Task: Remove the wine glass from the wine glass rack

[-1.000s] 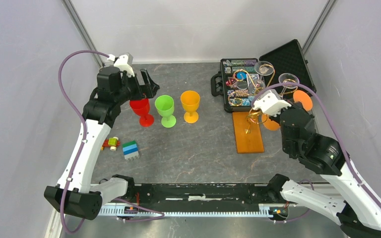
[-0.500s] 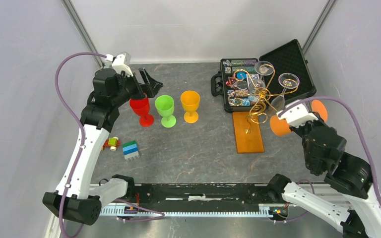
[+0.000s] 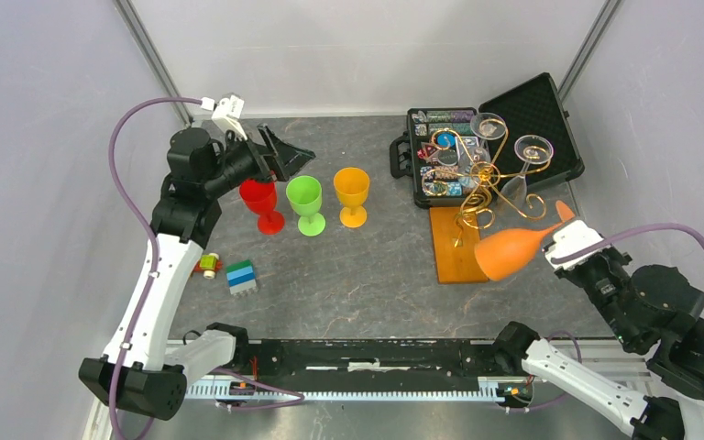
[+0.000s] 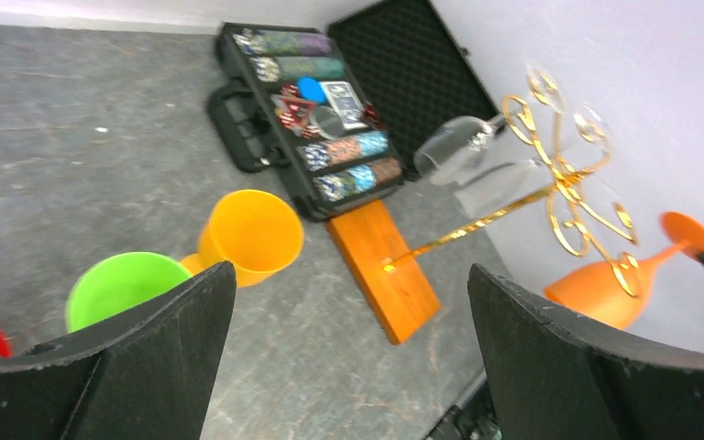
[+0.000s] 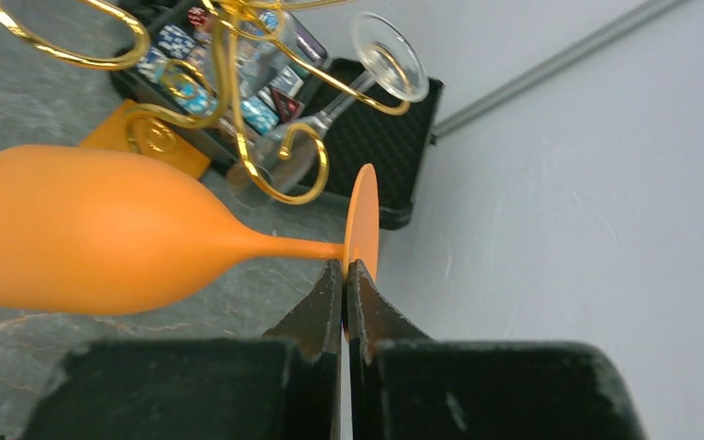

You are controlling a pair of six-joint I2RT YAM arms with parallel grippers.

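Currently, the right gripper [image 5: 344, 275] is clenched on the rim of the round foot of the orange wine glass [image 5: 101, 234]. Both fingers [image 5: 316, 316] are pressed onto the edge of the disc. The glass lies nearly horizontal, with its stem running left from the fingertips and its bowl to the left of them.

In the top view the glass [image 3: 509, 252] hangs in the air above the table [image 3: 376, 266], carried by the right gripper [image 3: 564, 240]. Its bowl is over the near right corner of the wooden base [image 3: 456, 247].

The wine glass rack [image 3: 477, 188] stands ahead of the right gripper, just beyond the held glass. Its nearest gold curl [image 5: 280, 179] is close above the stem, and contact cannot be determined. Two clear glasses [image 3: 488, 124] [image 3: 533, 147] hang on the rack arms. The black case [image 3: 532, 115] lies open beyond the rack.

The left gripper [image 3: 282, 156] is released, with its jaws spread wide. It hovers high above the red goblet [image 3: 259, 197]. The green goblet [image 4: 124, 289] and the yellow goblet [image 4: 249, 234] stand ahead of it.
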